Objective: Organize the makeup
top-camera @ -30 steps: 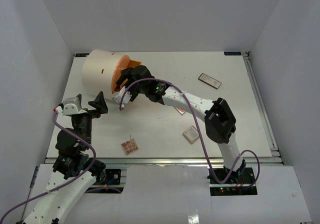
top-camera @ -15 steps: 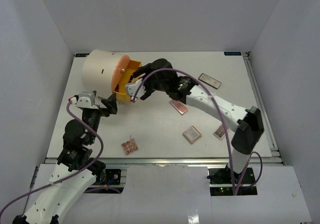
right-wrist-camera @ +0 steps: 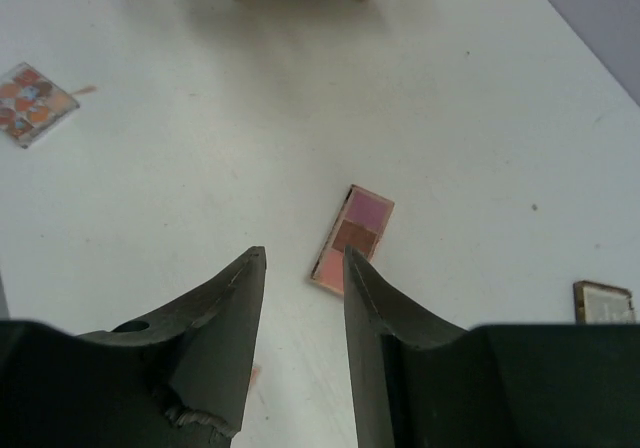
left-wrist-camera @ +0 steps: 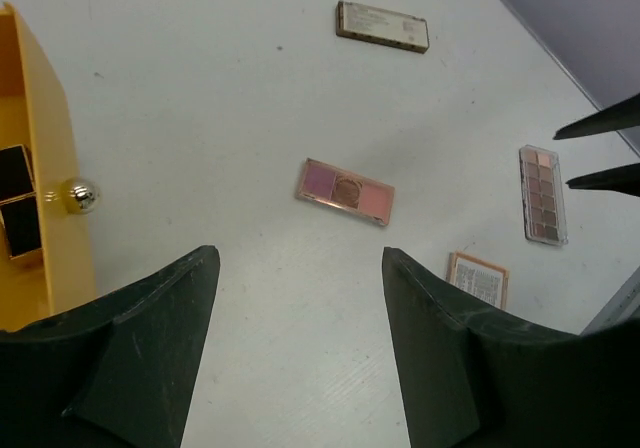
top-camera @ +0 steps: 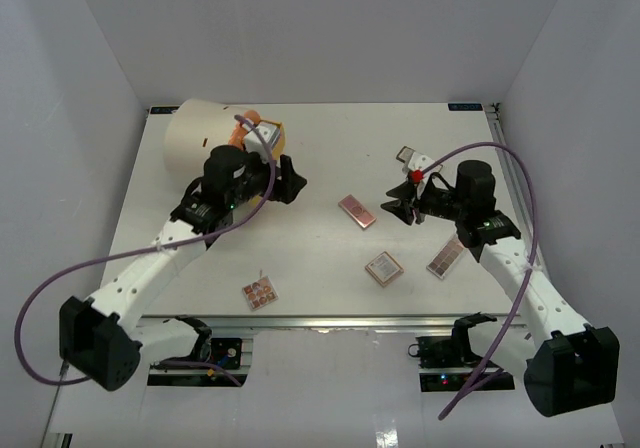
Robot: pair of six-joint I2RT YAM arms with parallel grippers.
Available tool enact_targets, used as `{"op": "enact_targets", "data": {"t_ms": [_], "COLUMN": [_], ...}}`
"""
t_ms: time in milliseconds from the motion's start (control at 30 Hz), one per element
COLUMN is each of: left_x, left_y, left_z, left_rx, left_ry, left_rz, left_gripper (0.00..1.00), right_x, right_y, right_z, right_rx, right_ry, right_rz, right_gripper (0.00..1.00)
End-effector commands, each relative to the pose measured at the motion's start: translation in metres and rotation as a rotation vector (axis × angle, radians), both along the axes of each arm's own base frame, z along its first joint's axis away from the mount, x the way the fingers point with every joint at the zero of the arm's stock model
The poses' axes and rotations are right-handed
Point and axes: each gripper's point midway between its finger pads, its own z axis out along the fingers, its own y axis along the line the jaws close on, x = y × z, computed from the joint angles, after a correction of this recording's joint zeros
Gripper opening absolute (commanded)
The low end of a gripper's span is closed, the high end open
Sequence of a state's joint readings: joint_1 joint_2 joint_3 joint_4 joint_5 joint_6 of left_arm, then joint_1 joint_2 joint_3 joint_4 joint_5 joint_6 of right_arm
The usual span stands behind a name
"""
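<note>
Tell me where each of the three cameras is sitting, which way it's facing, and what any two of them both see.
Top external: fixed above and behind the arms, looking down at the table; both arms show, left gripper and right gripper included.
Left wrist: on the left arm, looking down and rightward across the table past its own open fingers, yellow drawer at the edge.
Right wrist: on the right arm, looking down and leftward between its own fingers.
Shared: all three see the pink palette.

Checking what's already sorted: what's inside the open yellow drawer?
Two dark rectangular items show in the yellow drawer; the rest lies outside the left wrist view and is covered from above.
</note>
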State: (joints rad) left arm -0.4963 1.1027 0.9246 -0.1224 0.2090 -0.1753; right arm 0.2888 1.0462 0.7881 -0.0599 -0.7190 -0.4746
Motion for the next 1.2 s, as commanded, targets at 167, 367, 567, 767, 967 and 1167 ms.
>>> {"op": "enact_targets", "data": {"t_ms": [167,367,567,767,967,1167], "left_x": [0.060,0.097,0.120,0.133,0.144,0.152], "left_y": [-0.019,-0.004,0.006,0.016,0.038,0.056], "left_z": [-0.073,-0.087,-0.107,-0.120,-0.119,-0.108], "left_rx": [0.368,0.550,0.697,0.781,0.826,0.823], "left_ry": [0.248,0.233,0.227,0.223,0.216,0.203], "left_rz": [0.184,0.307,0.362,0.387,0.448,0.514], "left_gripper": [0.75,0.60,0.34,0.33,0.50,0.83], "right_x": [0.004,0.005,0.008,0.010,0.010,0.010], "right_y": [-0.034,-0.035,-0.036,-0.038,-0.038,-0.038], "right_z": [0.036,0.031,0.027,0.027,0.026,0.026], "right_rx": [0.234,0.228,0.222,0.216,0.213,0.212], "right_ry": [0.101,0.107,0.110,0.099,0.097,0.099], "right_rz": [-0.026,-0.029,-0.040,-0.052,-0.053,-0.053], "right_gripper": [0.42,0.42,0.43,0.43,0.43,0.43]}}
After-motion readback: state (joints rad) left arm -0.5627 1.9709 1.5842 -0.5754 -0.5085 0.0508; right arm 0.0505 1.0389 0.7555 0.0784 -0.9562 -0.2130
